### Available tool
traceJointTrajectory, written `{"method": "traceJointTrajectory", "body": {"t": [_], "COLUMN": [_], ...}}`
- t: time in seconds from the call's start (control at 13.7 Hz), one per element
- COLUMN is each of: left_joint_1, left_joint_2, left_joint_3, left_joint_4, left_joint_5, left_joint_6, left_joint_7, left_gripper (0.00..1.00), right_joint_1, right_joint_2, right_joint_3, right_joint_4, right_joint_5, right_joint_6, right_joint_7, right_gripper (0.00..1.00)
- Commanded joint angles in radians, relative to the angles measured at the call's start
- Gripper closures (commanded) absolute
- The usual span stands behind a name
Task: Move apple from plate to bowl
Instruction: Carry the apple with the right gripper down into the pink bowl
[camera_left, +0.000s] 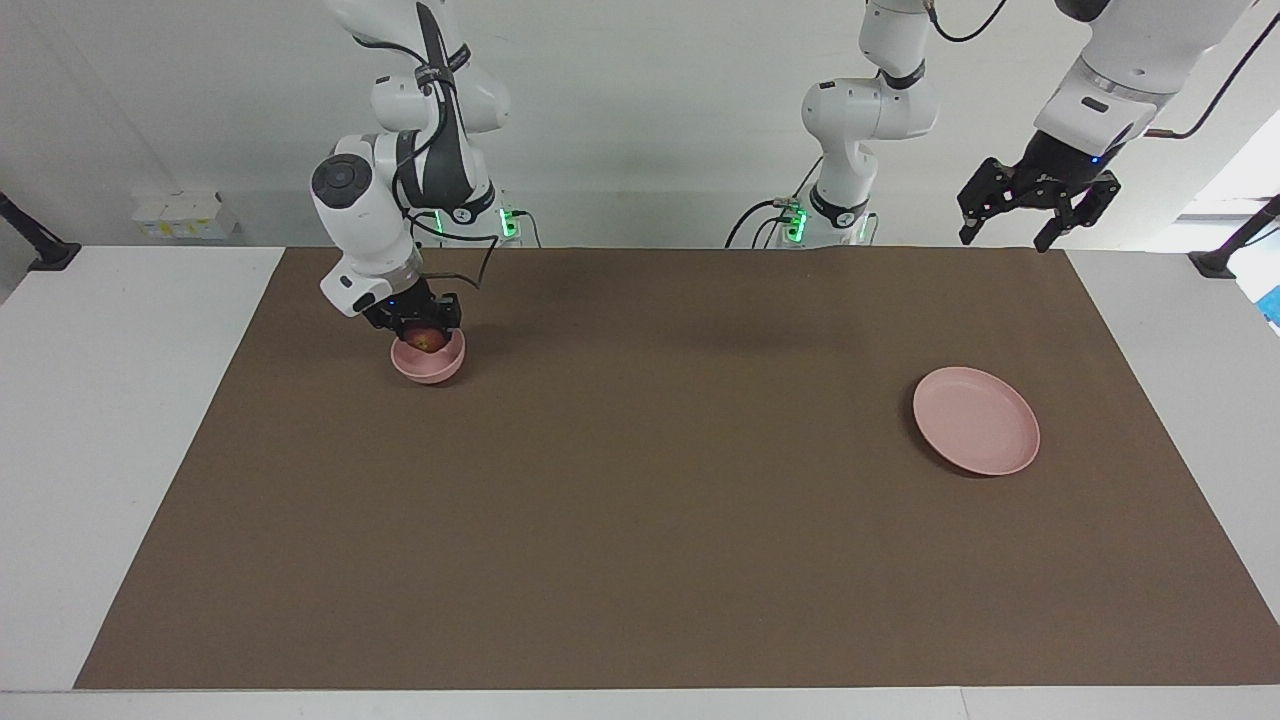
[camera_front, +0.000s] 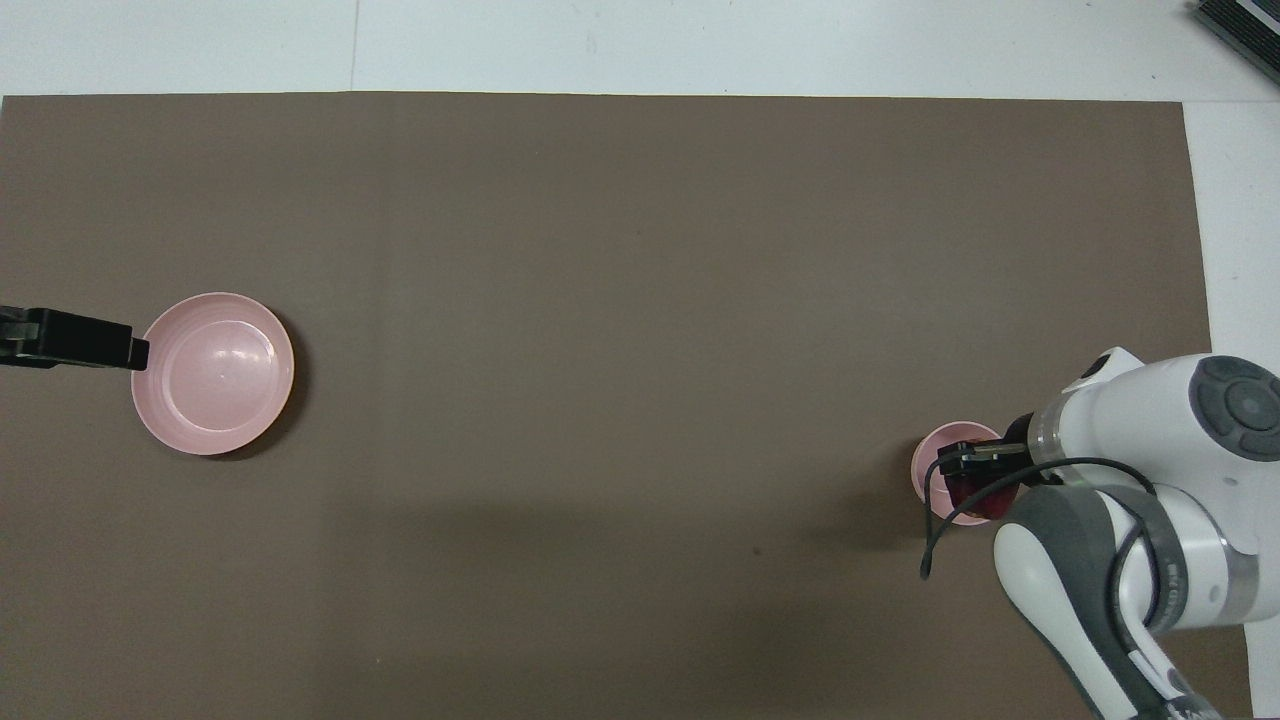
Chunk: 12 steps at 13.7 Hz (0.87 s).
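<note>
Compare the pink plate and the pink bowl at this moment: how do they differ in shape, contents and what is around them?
The plate is flat, wide and low-rimmed; the bowl is small, narrow and deep. The plate lies bare, while the bowl has the apple at its mouth. The right gripper is down at the bowl around the apple; the left gripper waits raised near the plate's end of the table, open. Both are round and pale pink.

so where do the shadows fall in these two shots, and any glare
Facing view: a soft dark shadow lies on the brown mat just nearer the robots than the bowl, and a thin one hugs the plate rim. Overhead view: the plate casts a crescent shadow along one edge, a broader faint shadow spreads beside the bowl, and no glare spots show on the mat.
</note>
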Motion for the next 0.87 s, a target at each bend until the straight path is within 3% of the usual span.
{"method": "traceJointTrajectory", "body": {"t": [0.0,0.07,0.15,0.22,0.66,0.8], "left_joint_1": [-0.006,-0.012,-0.013,-0.013,-0.014,-0.019], "left_joint_2": [-0.005,-0.007,-0.007,-0.007,0.004,0.013], "left_joint_3": [0.003,0.002,0.002,0.003,0.002,-0.005], "left_joint_4": [0.004,0.004,0.002,0.004,0.014,0.048], "left_joint_5": [0.015,0.014,0.011,0.011,0.03,0.082], "left_joint_6": [-0.017,-0.017,-0.015,-0.015,-0.026,-0.088], "left_joint_7": [0.002,0.006,-0.001,0.005,0.01,0.015], "left_gripper": [0.0,0.0,0.0,0.0,0.0,0.0], "right_joint_1": [-0.032,-0.033,-0.03,-0.024,-0.027,-0.035], "right_joint_2": [0.023,0.025,0.026,0.026,0.025,0.026], "right_joint_3": [0.009,0.009,0.009,0.009,0.009,0.009], "right_joint_4": [-0.021,-0.02,-0.017,-0.009,0.227,0.302], "right_joint_5": [-0.02,-0.02,-0.02,-0.02,-0.02,-0.022], "right_joint_6": [0.048,0.046,0.042,0.032,-0.207,-0.256], "right_joint_7": [0.01,0.018,0.042,0.056,0.049,0.047], "right_gripper": [1.0,0.6,0.08,0.0,0.0,0.0]}}
